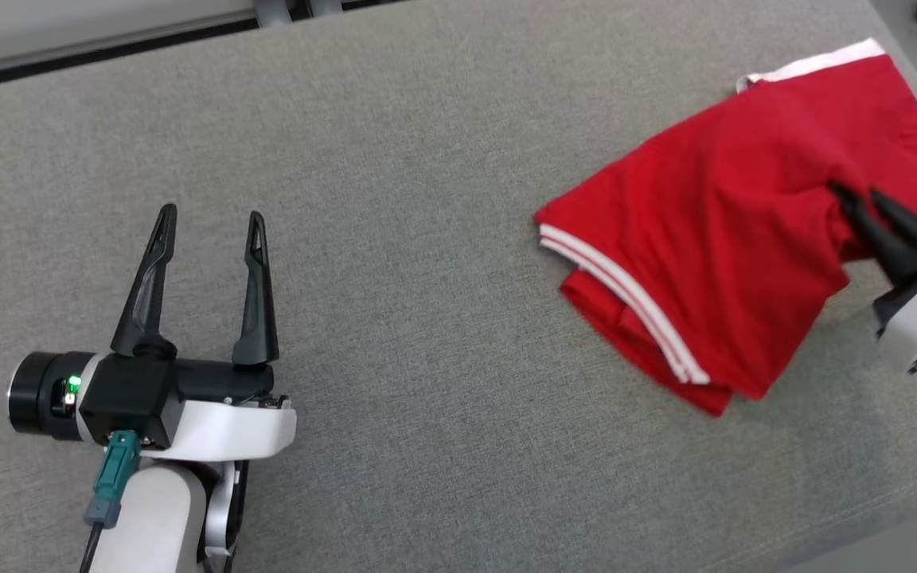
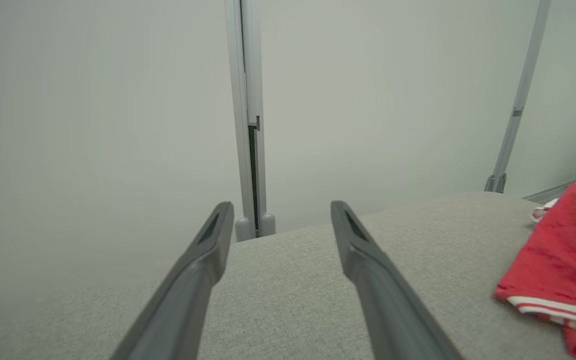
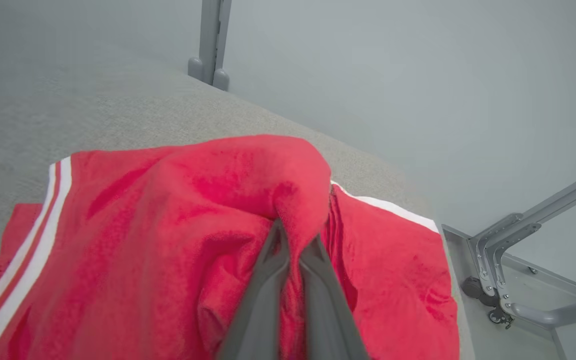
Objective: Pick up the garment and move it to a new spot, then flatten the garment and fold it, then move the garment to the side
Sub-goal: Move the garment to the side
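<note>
Across the whole head view spreads the big grey table (image 1: 427,334), covered in rough cloth. Up at two o'clock on it lies the red garment (image 1: 713,239), bunched up and partly folded over, close to the table's right edge. White stripes (image 1: 626,294) run along one hem.

It looks soft, light and floppy, so I think it will sag and drag when lifted. A pinch on one bump may pull up only that layer. A corner or a hem seems a better place to hold it for laying it flat.

Down at eight o'clock the left gripper (image 1: 210,213) hangs over bare table, its two fingers wide apart, holding nothing, well apart from the garment. At three o'clock the right gripper (image 1: 856,195) has its fingers squeezed together on a raised fold of red cloth near the garment's middle.
</note>
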Robot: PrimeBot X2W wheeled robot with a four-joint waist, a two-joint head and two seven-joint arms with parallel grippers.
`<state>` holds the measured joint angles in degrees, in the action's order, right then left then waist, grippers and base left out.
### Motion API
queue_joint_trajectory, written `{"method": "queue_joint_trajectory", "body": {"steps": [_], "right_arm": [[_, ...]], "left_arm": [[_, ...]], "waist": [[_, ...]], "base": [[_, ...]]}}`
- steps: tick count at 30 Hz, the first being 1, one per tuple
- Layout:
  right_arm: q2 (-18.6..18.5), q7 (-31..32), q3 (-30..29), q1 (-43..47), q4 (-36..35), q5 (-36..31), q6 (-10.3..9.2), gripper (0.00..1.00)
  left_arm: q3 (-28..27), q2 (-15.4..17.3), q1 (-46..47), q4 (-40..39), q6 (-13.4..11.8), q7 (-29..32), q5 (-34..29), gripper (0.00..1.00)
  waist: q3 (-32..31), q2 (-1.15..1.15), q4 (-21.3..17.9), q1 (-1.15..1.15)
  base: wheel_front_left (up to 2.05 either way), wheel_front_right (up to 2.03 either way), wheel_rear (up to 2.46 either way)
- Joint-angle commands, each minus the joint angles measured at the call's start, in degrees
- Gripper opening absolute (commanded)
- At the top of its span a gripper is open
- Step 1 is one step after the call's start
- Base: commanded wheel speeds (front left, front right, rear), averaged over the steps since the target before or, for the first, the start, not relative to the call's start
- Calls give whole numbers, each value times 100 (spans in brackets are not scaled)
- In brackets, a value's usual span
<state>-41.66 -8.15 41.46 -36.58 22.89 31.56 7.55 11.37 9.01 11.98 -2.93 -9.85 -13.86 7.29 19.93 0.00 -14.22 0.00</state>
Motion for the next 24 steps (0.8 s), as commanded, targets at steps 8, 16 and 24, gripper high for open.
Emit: {"method": "queue_joint_trajectory", "body": {"steps": [8,16,24], "right_arm": [[-736,-371,-594,-704,666,353,-12,0],[-785,-441,-1068,-724,1770,1115,-12,0],[-149,-578,-1298,-723,2957,1907,-12,100]], "left_arm": [[132,145,493,-255,62,138,-213,100],[249,266,838,-563,94,325,-407,100],[291,335,906,-616,59,462,-463,100]], "waist": [[900,0,26,0],[1440,0,165,0],[1542,0,213,0]], "base": [[0,0,0],[0,0,0],[0,0,0]]}}
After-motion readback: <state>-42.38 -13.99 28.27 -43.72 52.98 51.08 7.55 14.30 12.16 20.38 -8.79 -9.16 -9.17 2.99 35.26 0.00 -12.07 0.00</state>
